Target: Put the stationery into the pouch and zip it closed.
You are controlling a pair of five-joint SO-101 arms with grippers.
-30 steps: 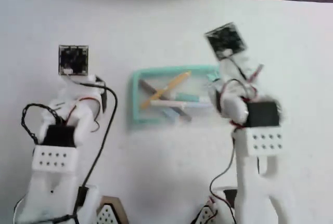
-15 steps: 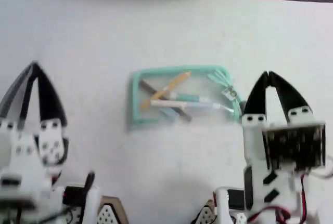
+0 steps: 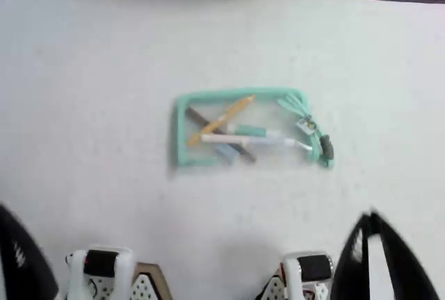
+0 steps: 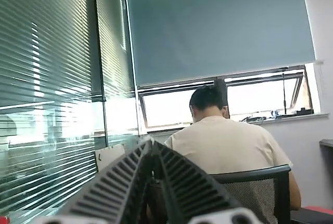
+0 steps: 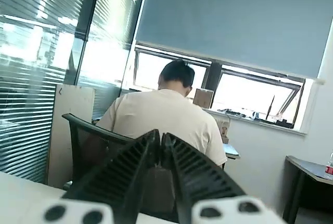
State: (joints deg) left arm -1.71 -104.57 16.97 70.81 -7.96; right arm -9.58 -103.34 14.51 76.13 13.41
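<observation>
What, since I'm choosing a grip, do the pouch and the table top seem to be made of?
The pouch looks like soft clear plastic, since the pens inside show through it. Its teal edging may be fabric or vinyl; that is hard to tell. The table looks smooth, matte and white, material unclear.

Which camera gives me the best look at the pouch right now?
The high view: the pouch lies whole on the table, pens inside. The wrist views face the room's window past the shut left gripper and right gripper.
</observation>
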